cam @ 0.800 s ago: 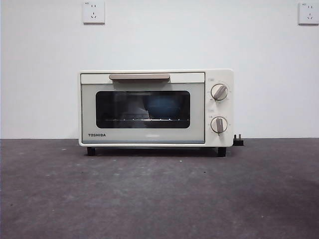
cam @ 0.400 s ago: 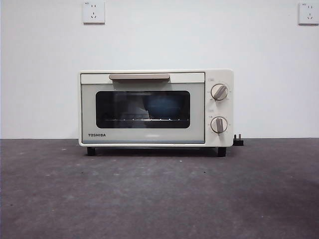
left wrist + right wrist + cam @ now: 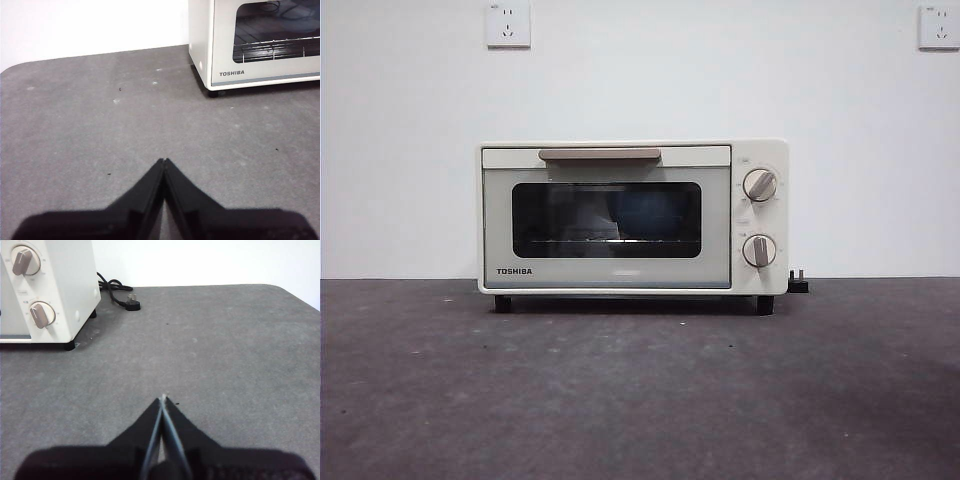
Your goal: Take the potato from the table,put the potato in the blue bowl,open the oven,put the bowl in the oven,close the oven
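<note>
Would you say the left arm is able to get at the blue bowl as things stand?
Probably not directly: the blue bowl sits on the rack inside the oven, behind its closed glass door. The left gripper, jaws shut, would first have to pull down the handle.

left gripper closed, oven shut

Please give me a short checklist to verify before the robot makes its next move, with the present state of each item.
1. Door of the cream-white Toshiba toaster oven closed, beige bar handle up against the front: ok.
2. Slate-blue round bowl inside, on the wire rack behind the dark glass: ok.
3. Orange-brown potato in the bowl: cannot tell, the glass is too dark.
4. Left gripper shut, holding nothing, over the dark grey table, apart from the oven: ok.
5. Right gripper shut, holding nothing, apart from the oven: ok.
6. Black plug lying on the table, not in a socket: ok.
</note>
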